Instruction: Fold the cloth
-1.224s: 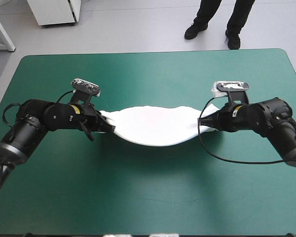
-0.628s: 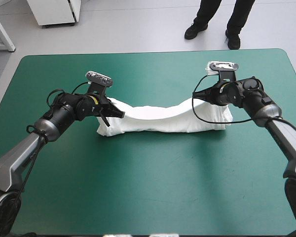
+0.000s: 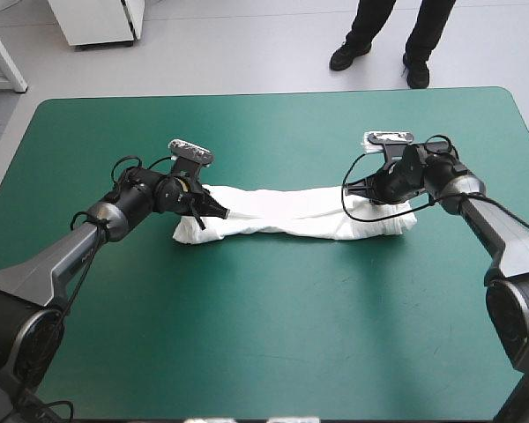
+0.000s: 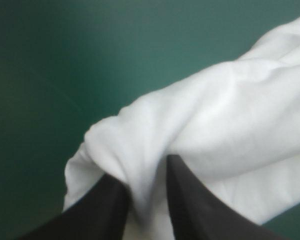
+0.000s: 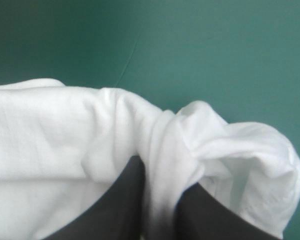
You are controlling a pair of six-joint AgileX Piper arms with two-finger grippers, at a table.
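The white short-sleeved T-shirt (image 3: 291, 213) lies as a long folded strip on the teal-green worktop (image 3: 264, 335). The left end effector (image 3: 213, 210) is opening around its left end and the right end effector (image 3: 360, 189) is opening around its right end. This fold looks laid down. Next, both should probably finish letting go gently.

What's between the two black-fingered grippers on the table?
The white short-sleeved T-shirt, a long folded band, spans from left gripper to right gripper; the high view shows it.

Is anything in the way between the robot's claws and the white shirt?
Nothing visible. The left claw and the right claw are each opening around a fold of the white fabric T-shirt lying on the teal-green table cover.
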